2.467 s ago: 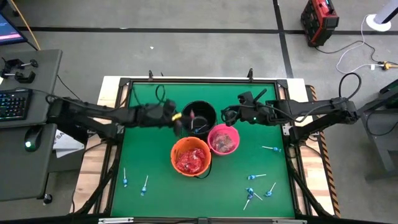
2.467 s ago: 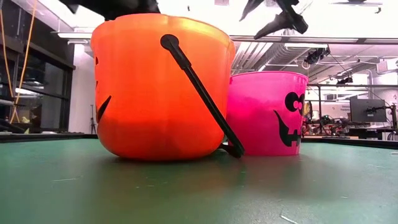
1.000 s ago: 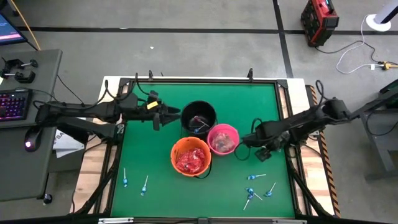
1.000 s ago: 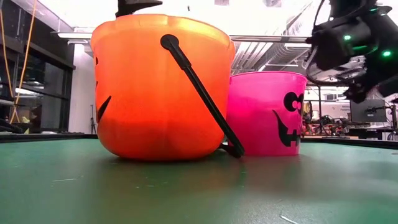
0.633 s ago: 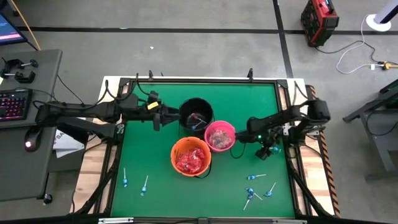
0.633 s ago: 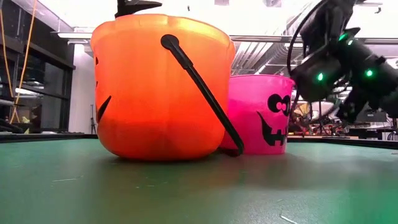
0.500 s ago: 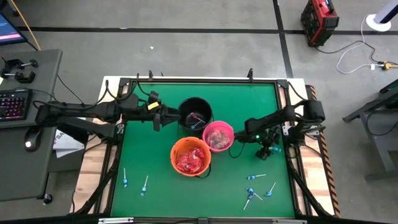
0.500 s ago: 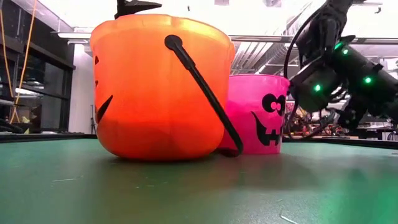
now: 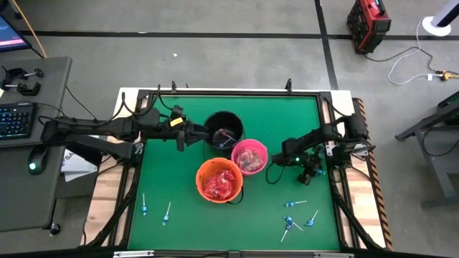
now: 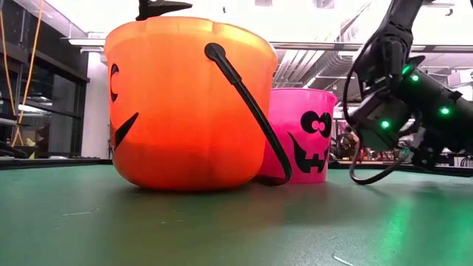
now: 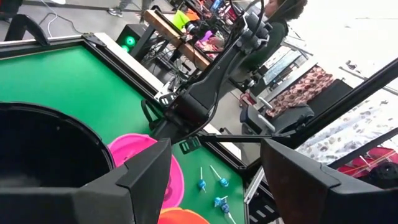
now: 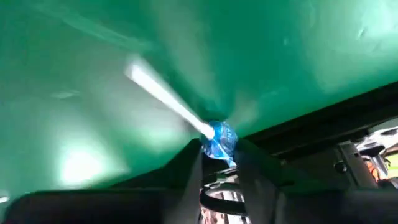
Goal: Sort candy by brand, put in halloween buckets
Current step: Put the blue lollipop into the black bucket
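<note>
My right gripper (image 12: 219,163) is down at the green table near its right edge, shut on a blue-headed lollipop (image 12: 217,138). The wrist behind it (image 9: 287,153) is close beside the pink bucket (image 9: 250,156). The orange bucket (image 9: 219,180) holds red packets. At the black bucket (image 9: 224,130) my left gripper (image 9: 199,135) hovers open at the left rim. More lollipops (image 9: 295,215) lie loose at the near right, and two (image 9: 154,213) lie at the near left. My right gripper pinches the lollipop's blue wrapped head (image 12: 221,134) between its two fingertips (image 12: 194,160). The fingers come down at it from above. The white stick (image 12: 165,96) points away from the fingers and lies along the table.
The three buckets stand bunched at the table's middle, with the orange bucket's thin handle (image 9: 270,176) hanging down on its right side. The table's raised black frame (image 9: 331,161) runs just right of my right gripper. Bare green lies along the near edge between the lollipop groups.
My right gripper has dropped to the table and shut on the lollipop's head. Meanwhile the pink bucket has slid toward the table's left and far side. The orange bucket has turned a little about itself. My left arm has risen and opened its gripper.
</note>
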